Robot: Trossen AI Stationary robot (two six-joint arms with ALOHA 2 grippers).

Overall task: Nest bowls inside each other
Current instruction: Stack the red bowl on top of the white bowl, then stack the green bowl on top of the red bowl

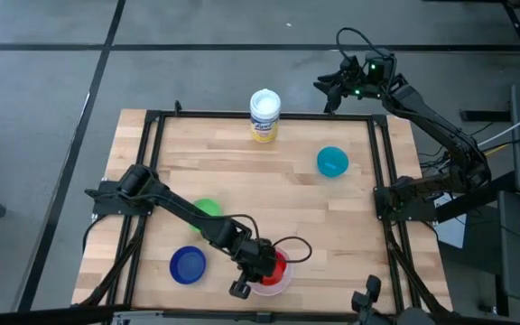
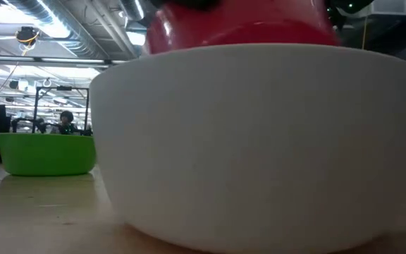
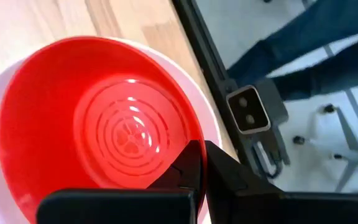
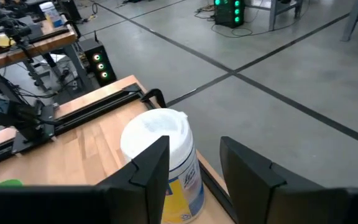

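A small red bowl (image 3: 104,124) sits partly inside the larger white bowl (image 2: 259,141) near the table's near edge, and its wall still rises above the white rim (image 2: 238,25). My left gripper (image 3: 202,158) is shut on the red bowl. A green bowl (image 1: 208,208), a dark blue bowl (image 1: 188,264) and a teal bowl (image 1: 332,162) stand apart on the wood, each on its base. My right gripper (image 1: 329,90) hangs open, high beyond the table's far right corner, holding nothing. My left gripper pinches the red bowl's rim (image 3: 188,146) between its two fingers, one finger inside the bowl and one outside. It comes slanting down from the table's left. The red bowl is open side up within the white bowl. I cannot tell whether it rests on the white bowl's bottom.
A white canister with a yellow label (image 1: 264,116) stands at the far edge, in front of my right gripper (image 4: 194,155). A black frame (image 1: 382,181) runs round the table. A person's legs (image 3: 303,50) stand beyond the near edge. Bare wood lies at the table's middle.
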